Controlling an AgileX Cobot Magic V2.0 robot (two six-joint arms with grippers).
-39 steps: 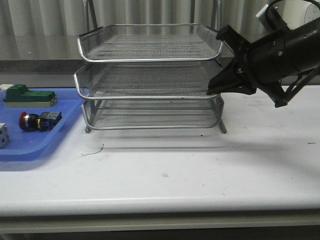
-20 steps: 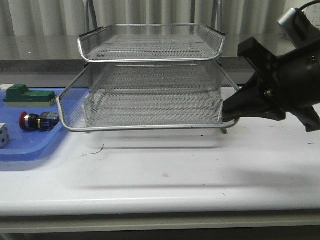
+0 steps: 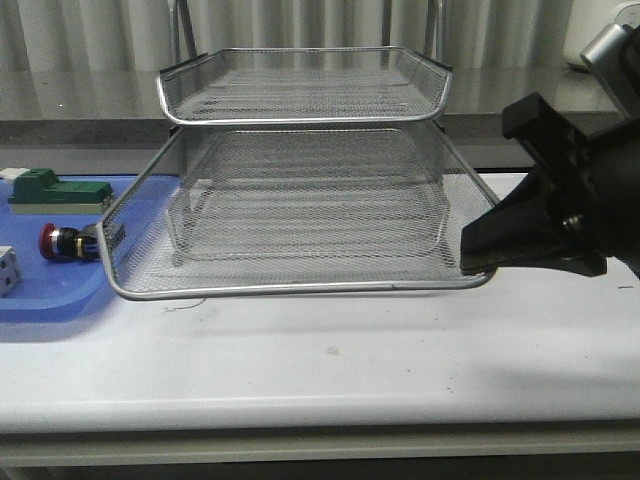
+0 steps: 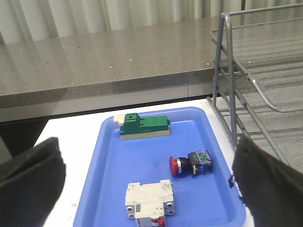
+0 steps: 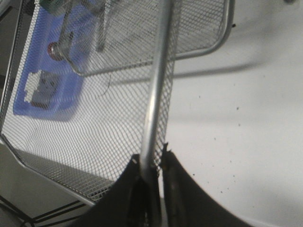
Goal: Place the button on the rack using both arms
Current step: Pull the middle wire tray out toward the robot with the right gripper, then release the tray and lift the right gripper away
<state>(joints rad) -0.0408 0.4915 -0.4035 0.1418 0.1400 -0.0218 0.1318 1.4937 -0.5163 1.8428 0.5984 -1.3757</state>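
The button (image 3: 62, 242) lies on its side on the blue tray (image 3: 50, 300) at the left, red head to the left; it also shows in the left wrist view (image 4: 191, 163). The rack (image 3: 300, 90) stands mid-table with its middle tier (image 3: 300, 285) slid far out toward me. My right gripper (image 3: 478, 256) is shut on that tier's right rim (image 5: 154, 118). My left gripper (image 4: 147, 189) is out of the front view; it hangs open above the tray, with the button between and below its fingers (image 4: 265, 189).
The blue tray (image 4: 113, 179) also holds a green-and-beige block (image 4: 143, 126) and a white breaker block (image 4: 149, 203). The pulled-out tier's left corner overhangs the tray's right edge, close to the button. A grey ledge runs behind the table.
My right gripper has pulled the middle tier out toward the table front; the tier's left corner now reaches over the blue tray. The button has not moved.
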